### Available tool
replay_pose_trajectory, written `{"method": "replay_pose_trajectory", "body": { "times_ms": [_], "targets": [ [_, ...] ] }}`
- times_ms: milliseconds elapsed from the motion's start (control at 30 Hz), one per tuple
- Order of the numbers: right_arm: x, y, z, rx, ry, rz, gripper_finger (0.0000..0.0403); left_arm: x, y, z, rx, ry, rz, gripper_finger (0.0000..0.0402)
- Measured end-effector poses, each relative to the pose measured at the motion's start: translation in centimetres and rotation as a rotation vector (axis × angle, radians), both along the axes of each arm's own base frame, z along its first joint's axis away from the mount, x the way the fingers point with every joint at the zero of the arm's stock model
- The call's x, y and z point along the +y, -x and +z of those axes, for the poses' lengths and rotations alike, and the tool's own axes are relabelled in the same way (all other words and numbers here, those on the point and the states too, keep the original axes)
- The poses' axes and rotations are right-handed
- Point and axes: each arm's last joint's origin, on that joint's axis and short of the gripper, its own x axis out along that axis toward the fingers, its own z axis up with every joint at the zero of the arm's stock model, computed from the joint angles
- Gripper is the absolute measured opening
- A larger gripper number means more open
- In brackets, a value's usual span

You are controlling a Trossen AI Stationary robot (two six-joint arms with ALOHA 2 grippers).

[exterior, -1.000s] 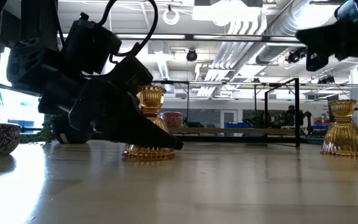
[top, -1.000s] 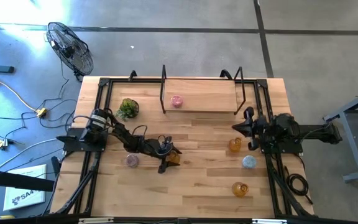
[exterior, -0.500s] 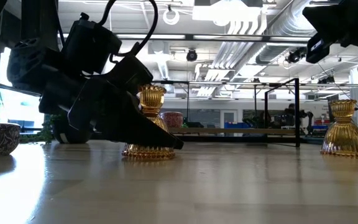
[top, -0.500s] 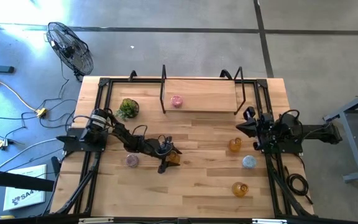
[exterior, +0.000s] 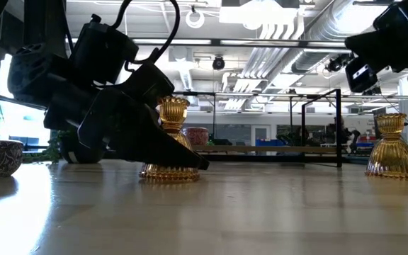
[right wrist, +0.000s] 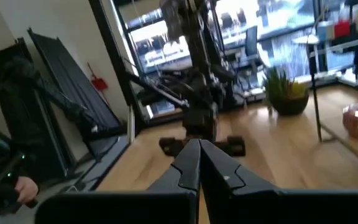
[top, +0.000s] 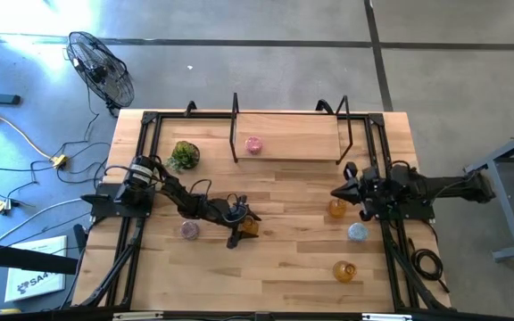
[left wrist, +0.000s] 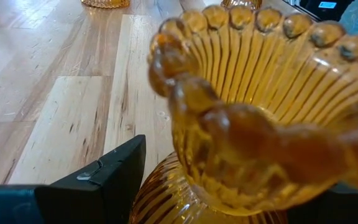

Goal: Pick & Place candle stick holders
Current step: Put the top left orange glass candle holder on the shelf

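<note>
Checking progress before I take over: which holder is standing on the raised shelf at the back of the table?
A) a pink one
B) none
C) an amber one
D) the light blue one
A: the high view shows a pink holder on the raised shelf, while the light blue holder stands on the table near the right gripper.

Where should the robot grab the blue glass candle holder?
Probably from straight above, fingers across the rim of the light blue holder. It is squat with no neck visible, and stands clear of the amber ones. The right gripper is nearest.
</note>
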Motion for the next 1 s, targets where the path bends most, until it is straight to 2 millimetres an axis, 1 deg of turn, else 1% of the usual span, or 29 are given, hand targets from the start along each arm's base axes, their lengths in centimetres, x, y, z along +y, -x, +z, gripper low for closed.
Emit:
{"method": "replay_pose_trajectory", "body": {
  "times_ms": [167,267,333,433,600,700,767,867,1000],
  "targets": [
    [0.4,-0.4,1.1,-0.109,0.013,0.043,0.0004,0.0,0.0,0.0,-0.001,-0.001,0.000,0.0268],
    [0.5,-0.8,1.1,-0.073,-0.005,0.051,0.0026,0.0,0.0,0.0,-0.001,-0.001,0.000,0.0268],
    [0.4,-1.1,1.1,-0.049,-0.008,0.031,0.0052,0.0,0.0,0.0,-0.002,-0.001,0.000,0.0268],
    [0.4,-1.5,1.0,-0.012,-0.034,-0.004,0.0104,0.0,0.0,0.1,-0.009,0.001,-0.001,0.0268],
    [0.4,-2.3,1.1,0.009,-0.046,-0.017,0.0195,-0.1,-0.3,0.9,-0.091,0.005,-0.030,0.0268],
    [0.6,-2.8,1.1,-0.003,-0.006,0.005,0.0231,0.1,-0.3,0.8,-0.087,0.003,-0.024,0.0268],
    [0.9,-3.1,1.1,-0.014,0.034,0.025,0.0240,0.2,-0.3,0.9,-0.089,0.013,-0.018,0.0268],
    [1.7,-3.6,0.9,-0.025,0.104,0.029,0.0242,0.5,-0.5,1.2,-0.118,0.020,-0.012,0.0268],
    [2.7,-4.7,0.7,-0.005,0.142,-0.034,0.0243,1.1,-0.9,1.5,-0.136,0.024,-0.001,0.0268]
  ]
}}
